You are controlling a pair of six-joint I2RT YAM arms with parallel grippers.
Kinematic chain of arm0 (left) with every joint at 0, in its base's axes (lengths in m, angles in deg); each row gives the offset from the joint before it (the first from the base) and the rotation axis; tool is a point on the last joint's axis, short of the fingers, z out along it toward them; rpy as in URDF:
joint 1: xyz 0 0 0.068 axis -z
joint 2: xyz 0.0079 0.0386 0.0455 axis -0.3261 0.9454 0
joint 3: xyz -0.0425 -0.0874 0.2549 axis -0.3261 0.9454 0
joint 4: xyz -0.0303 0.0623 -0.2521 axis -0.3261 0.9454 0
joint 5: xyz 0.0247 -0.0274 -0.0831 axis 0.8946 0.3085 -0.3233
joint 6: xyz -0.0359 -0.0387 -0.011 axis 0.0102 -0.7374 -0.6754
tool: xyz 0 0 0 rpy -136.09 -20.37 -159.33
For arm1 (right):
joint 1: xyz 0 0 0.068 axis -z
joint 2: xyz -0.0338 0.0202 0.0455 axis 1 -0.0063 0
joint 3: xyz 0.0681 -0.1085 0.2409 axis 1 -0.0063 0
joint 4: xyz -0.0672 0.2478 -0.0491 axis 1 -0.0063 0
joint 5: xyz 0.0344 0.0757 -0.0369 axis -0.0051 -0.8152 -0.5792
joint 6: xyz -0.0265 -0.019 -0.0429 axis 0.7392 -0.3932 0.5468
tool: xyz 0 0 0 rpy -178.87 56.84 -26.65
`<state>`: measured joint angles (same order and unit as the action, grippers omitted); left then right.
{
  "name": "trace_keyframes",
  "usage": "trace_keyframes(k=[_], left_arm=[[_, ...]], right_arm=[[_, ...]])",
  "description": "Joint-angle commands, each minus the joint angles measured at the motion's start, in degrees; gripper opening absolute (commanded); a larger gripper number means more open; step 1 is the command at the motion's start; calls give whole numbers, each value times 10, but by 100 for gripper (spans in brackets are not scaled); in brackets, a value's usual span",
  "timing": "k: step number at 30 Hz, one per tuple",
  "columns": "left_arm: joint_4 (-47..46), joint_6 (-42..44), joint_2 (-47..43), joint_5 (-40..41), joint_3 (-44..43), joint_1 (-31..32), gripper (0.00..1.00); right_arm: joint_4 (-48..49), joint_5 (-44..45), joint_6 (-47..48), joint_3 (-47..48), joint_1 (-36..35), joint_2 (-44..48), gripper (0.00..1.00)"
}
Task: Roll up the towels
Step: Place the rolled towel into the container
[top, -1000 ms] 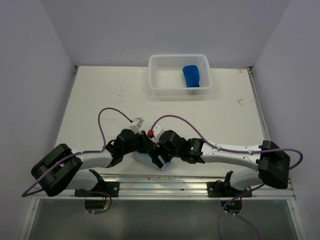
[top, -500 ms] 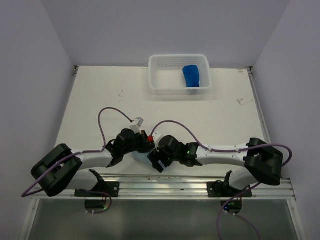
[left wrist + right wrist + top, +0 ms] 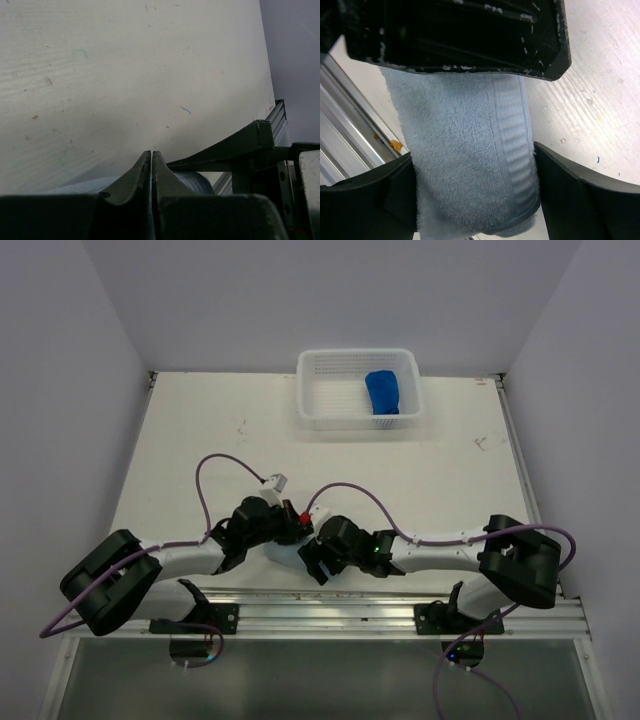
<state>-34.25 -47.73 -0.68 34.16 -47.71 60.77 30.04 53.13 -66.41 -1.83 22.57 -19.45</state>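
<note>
The pale sky blue towel (image 3: 470, 165) lies rolled at the table's near edge, mostly hidden under both wrists in the top view (image 3: 284, 553). My right gripper (image 3: 472, 150) (image 3: 312, 560) straddles the roll, its widely spread fingers (image 3: 560, 185) pressing on both sides. The left gripper (image 3: 151, 153) (image 3: 294, 538) is shut, fingertips together, resting low over the same roll (image 3: 202, 182). The dark royal blue towel (image 3: 383, 392) sits bunched in the white basket (image 3: 312, 390) at the back.
The aluminium rail (image 3: 330, 600) along the table's front edge runs just in front of the roll. Purple cables (image 3: 215, 465) loop above both wrists. The left gripper's black body (image 3: 460, 35) sits close above the right one's fingers.
The right arm has moved down, its gripper closing in beside the left wrist. The left arm has barely moved.
</note>
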Motion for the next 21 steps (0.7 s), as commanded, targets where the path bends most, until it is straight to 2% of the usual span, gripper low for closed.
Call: trace_keyframes(k=[1,7,16,21], left_arm=[[-1,17,-11,-9,-21,-3,8],[6,19,-12,-14,-31,-2,8],[21,27,-19,-15,-44,-2,8],[33,30,-24,-20,-53,-3,8]], right_arm=[[29,43,-19,-9,-4,-8,80],[9,106,-25,14,-44,-26,78],[-36,179,-44,40,-73,-53,67],[-39,208,-56,40,-73,-52,50]])
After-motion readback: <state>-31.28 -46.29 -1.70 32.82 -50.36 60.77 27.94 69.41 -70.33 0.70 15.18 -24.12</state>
